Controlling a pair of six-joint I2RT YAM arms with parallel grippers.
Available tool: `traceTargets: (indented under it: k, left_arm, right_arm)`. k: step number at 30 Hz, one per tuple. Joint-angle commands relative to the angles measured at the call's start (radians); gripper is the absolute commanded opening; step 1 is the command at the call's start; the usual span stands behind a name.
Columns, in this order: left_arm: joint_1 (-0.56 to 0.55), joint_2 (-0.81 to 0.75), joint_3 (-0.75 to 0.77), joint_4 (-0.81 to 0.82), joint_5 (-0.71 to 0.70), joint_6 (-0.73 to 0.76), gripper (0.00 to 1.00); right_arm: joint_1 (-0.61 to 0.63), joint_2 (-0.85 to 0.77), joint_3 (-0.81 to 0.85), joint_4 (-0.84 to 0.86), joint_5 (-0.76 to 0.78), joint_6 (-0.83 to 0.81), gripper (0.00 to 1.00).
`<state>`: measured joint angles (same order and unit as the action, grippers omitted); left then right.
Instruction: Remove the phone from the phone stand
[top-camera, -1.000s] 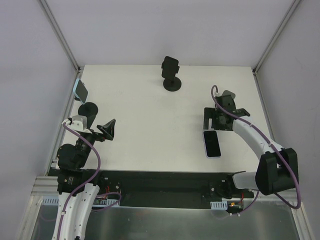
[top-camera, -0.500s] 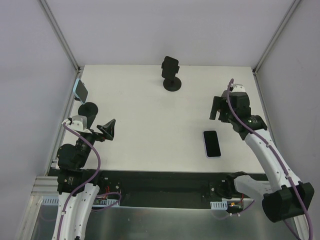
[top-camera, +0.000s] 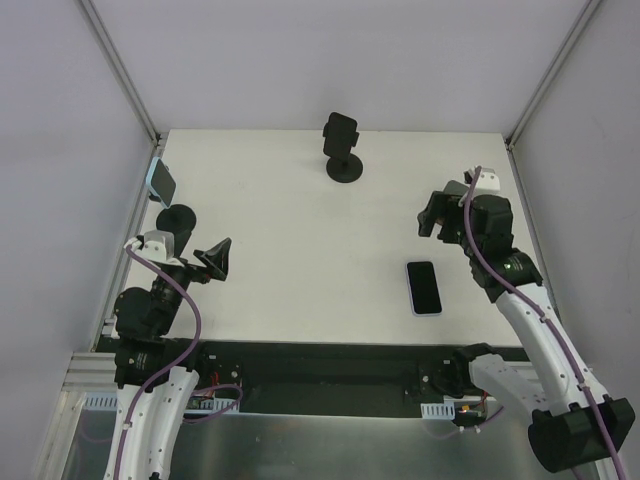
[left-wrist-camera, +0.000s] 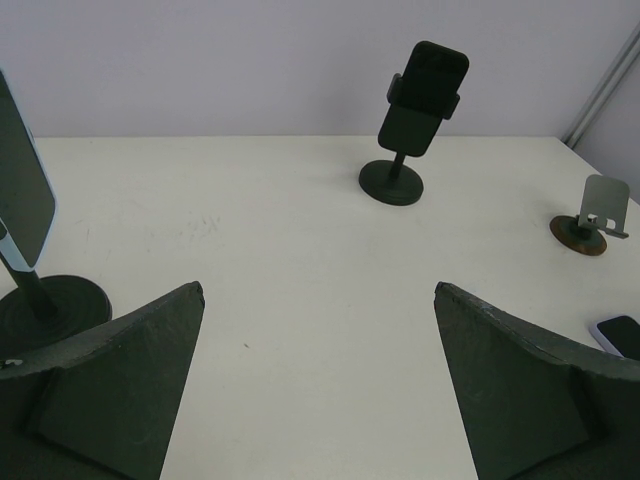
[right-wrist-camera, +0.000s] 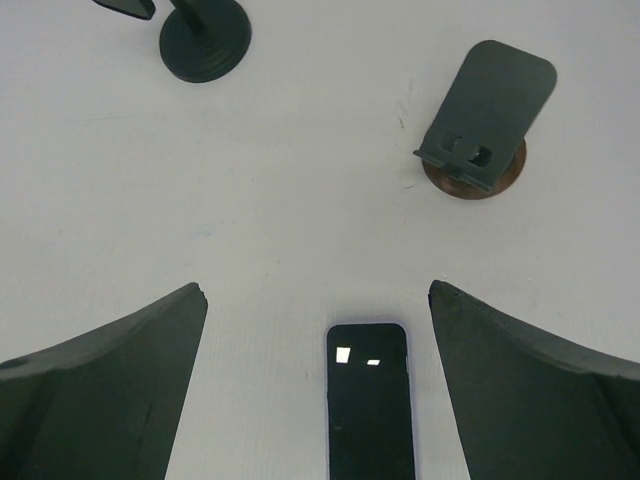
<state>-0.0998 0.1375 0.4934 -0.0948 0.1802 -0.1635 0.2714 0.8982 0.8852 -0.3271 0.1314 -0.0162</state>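
You're at the end of the job, I judge: the phone (right-wrist-camera: 368, 400) lies flat, screen up, on the tabletop (top-camera: 300, 250) near the empty stand (right-wrist-camera: 487, 110), not touching it. It has dark glass, a pale rim and 2 small glints. Your right hand (right-wrist-camera: 318, 288) hangs above it, wide open and empty; the left hand (left-wrist-camera: 318, 288) is wide open and empty too. Next, lift clear without brushing the phone.

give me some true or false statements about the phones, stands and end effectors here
1. A phone lies flat on the table. True.
2. The right end effector is shut on it. False: it is open and holds nothing.
3. The back stand holds a black phone. True.
4. The brown-based stand holds a phone. False: it is empty.
5. The left end effector is open. True.
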Motion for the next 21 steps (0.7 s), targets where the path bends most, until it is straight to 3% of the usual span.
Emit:
traceTargets:
  k: [1, 11, 21]
  left_arm:
    - [-0.011, 0.02, 0.037, 0.02, 0.015, 0.016, 0.98]
    - [-0.011, 0.062, 0.045, 0.003, 0.016, 0.021, 0.98]
    - [-0.009, 0.106, 0.05, -0.006, 0.008, 0.036, 0.97]
  right_arm:
    - [-0.003, 0.004, -0.043, 0.247, -0.183, -0.028, 0.96]
    - [0.006, 0.326, 0.139, 0.496, -0.418, -0.11, 0.96]
    - [0.014, 0.738, 0.487, 0.609, -0.561, -0.168, 0.96]
